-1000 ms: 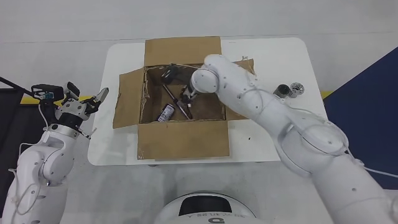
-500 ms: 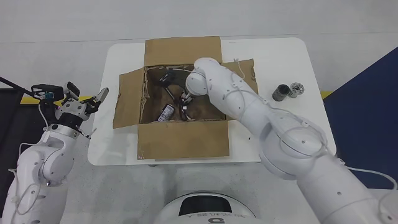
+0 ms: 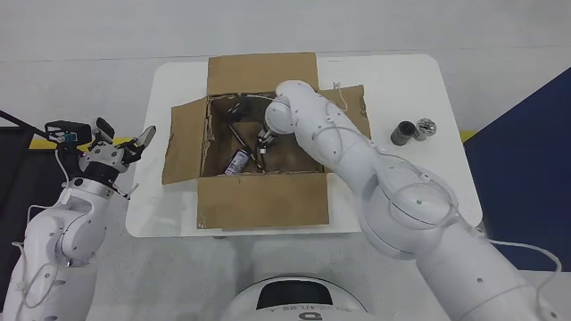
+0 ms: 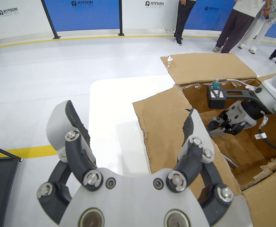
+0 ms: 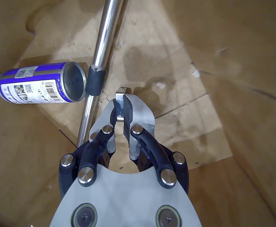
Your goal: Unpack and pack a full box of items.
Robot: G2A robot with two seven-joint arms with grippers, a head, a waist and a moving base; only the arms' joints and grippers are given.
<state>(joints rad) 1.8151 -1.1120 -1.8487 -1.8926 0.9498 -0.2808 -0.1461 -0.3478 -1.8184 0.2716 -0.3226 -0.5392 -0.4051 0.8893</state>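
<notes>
Right gripper fingers are pinching a metal tab inside box: probably stiff, slick, light. Left gripper fingers are hanging spread.

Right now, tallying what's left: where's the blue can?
The blue can lies sideways on the box floor, toward its left wall, beside the metal rod and right pincer.

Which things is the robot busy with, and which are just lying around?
In the job: cardboard box; blue can and metal rod lying inside it; small metal piece pinched in the jaws of the right gripper; dark cylinder and silvery cylinder beside the box, likely unpacked.
Just there: white table; left gripper, open and empty; barrier panels behind.
</notes>
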